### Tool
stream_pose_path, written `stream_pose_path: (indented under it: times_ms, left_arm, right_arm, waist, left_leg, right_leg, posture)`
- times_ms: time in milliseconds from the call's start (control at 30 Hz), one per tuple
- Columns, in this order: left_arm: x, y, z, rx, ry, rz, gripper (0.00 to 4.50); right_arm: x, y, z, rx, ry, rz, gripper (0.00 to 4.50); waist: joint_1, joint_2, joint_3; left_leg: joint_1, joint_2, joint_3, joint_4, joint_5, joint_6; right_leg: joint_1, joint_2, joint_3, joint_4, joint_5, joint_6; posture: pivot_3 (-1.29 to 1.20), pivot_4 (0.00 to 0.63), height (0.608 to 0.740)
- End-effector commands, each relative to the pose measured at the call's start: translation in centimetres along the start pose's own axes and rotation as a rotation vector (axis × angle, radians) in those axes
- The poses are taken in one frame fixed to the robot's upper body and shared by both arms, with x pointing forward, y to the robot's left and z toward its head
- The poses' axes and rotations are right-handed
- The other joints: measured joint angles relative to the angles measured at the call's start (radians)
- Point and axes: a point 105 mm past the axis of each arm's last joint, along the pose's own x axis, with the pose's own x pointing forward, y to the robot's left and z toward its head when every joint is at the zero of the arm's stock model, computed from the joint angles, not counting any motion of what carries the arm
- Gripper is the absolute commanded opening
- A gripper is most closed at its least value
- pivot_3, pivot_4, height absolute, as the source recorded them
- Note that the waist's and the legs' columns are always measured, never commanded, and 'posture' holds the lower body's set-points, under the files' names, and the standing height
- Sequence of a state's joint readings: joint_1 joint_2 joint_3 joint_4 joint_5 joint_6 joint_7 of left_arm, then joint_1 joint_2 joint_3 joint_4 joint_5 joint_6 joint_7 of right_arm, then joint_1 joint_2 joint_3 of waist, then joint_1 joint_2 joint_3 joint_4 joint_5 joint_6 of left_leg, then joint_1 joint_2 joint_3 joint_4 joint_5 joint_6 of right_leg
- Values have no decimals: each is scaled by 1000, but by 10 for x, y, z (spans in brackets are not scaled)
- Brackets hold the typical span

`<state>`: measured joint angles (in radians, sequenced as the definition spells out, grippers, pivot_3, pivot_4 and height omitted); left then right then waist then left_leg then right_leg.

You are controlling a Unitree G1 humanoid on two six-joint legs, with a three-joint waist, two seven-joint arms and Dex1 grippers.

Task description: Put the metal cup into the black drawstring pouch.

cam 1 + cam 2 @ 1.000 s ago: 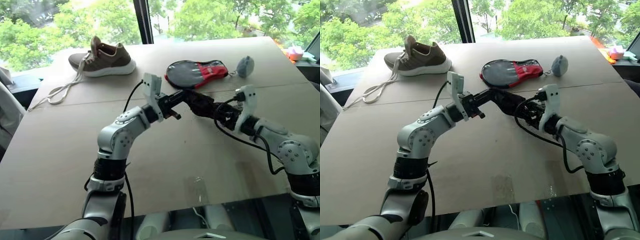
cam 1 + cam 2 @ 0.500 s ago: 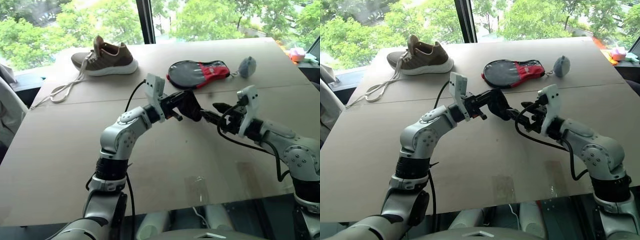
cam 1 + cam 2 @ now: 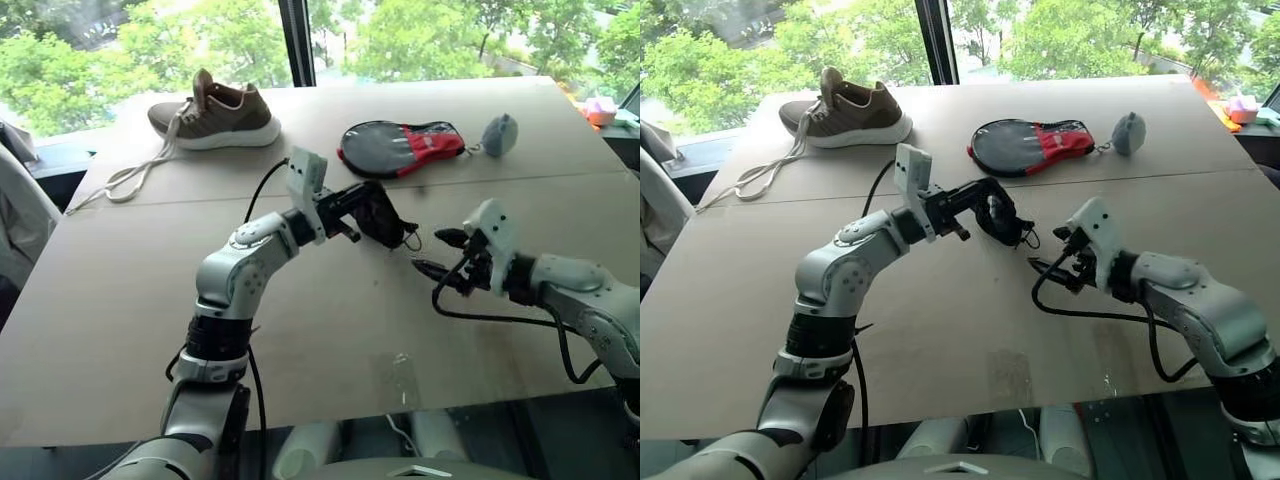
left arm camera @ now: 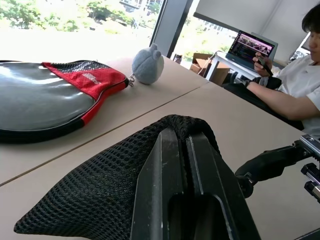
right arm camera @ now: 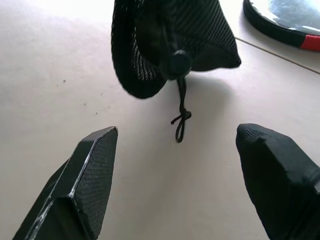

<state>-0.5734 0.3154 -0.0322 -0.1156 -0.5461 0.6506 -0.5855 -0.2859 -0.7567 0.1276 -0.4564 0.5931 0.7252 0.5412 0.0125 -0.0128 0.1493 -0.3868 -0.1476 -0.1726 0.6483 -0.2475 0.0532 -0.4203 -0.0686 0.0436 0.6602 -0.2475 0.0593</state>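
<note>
Left pincer pinches the black mesh pouch above the bench, cord dangling. Right pincer spread, empty, just beside it. Cup not visible, possibly inside. Risk: thin pinch slips and the pouch drops.

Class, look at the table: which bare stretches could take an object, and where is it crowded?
Free: the table's near-left area in front of the shoe, and the near edge below both arms. Crowded: the far strip with shoe, paddle case and grey plush, and the centre, where the left hand holds the pouch beside the right hand.
</note>
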Motion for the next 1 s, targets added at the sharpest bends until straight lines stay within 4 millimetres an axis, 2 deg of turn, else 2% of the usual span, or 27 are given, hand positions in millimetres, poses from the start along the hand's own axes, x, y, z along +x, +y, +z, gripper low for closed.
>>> stream_pose_path:
  times_ms: [33,133,233,300,433,567,700,933,1000]
  left_arm:
    - [-11,-5,5,193,34,-44,0]
    - [-25,14,0,278,86,39,0]
    - [-42,26,-13,404,177,44,0]
    - [-54,29,-17,455,208,30,0]
    - [-62,27,-23,469,230,6,0]
    - [-68,23,-32,471,249,-15,0]
    - [-74,34,-33,477,249,22,1145]
    - [-95,67,-25,565,297,130,4363]
    - [-99,77,-20,582,295,182,4464]
  right_arm:
    - [-1,1,0,-97,0,7,3792]
    - [-2,-2,-5,-115,8,-4,3792]
    - [-1,-5,-7,-136,-2,-14,3792]
    - [3,-3,-6,-133,-19,3,3792]
    - [13,-2,-2,-117,-59,22,3792]
    - [23,7,0,-168,-68,79,3792]
    - [33,27,13,-161,-151,204,3820]
    - [64,17,8,-271,-104,288,3820]
    - [73,15,6,-267,-93,320,3820]
  waist:
    - [0,0,0]
    - [3,0,0]
    - [2,0,0]
    - [1,0,0]
    - [4,-1,1]
    - [2,-1,1]
    - [1,-1,1]
    - [-1,-1,1]
    - [-1,-1,1]
  left_leg:
    - [0,0,0,0,0,0]
    - [0,0,0,0,0,0]
    - [0,0,0,0,0,0]
    - [1,0,0,-1,0,0]
    - [0,0,-1,-1,0,0]
    - [1,0,-1,-1,0,0]
    - [1,0,-1,-1,0,0]
    - [2,0,0,-1,0,0]
    - [2,0,0,-2,0,0]
  right_leg:
    - [0,0,0,0,0,0]
    - [0,0,0,0,0,0]
    - [0,0,0,0,0,0]
    - [0,0,0,0,0,0]
    - [0,-1,0,-1,0,0]
    - [0,-1,0,-1,0,0]
    - [0,-1,0,0,0,0]
    - [1,0,-1,1,0,0]
    - [0,0,-2,0,0,0]
  posture:
    - [0,150,740]
    - [0,150,740]
    - [0,150,740]
    - [0,150,740]
    - [0,150,740]
    - [0,150,740]
    - [0,150,740]
    - [0,150,740]
    - [0,150,740]
